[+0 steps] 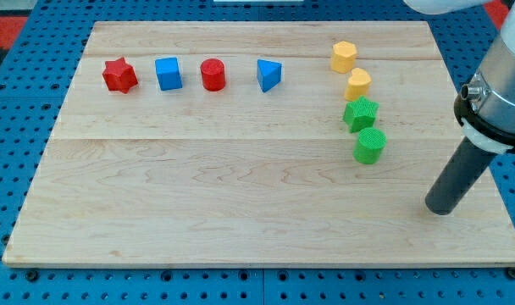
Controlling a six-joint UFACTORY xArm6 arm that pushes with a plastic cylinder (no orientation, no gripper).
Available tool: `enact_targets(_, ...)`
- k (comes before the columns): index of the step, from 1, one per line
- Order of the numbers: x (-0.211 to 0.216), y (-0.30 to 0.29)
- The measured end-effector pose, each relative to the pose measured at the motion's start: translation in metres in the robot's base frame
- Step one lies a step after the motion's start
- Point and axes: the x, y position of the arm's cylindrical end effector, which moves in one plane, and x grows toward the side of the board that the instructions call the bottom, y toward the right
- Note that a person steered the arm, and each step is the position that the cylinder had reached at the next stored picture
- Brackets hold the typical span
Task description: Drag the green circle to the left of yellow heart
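Note:
The green circle (pixel 369 146) is a round green block at the view's right, just below a green star-like block (pixel 360 113). The yellow heart (pixel 357 84) sits directly above that green block, touching it. A yellow hexagon (pixel 344 57) lies above the heart. My tip (pixel 441 208) rests on the board at the view's lower right, to the right of and below the green circle, well apart from it.
A row near the view's top holds a red star (pixel 119 75), a blue cube (pixel 168 74), a red cylinder (pixel 213 74) and a blue triangle (pixel 268 74). The wooden board's right edge (pixel 486 169) is close to my tip.

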Motion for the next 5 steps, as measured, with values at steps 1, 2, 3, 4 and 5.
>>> enact_targets(1,-0.014,-0.005)
enact_targets(2,-0.017,0.004)
enact_targets(3,-0.031,0.015)
enact_targets(4,-0.044,-0.011)
enact_targets(5,-0.073,0.02)
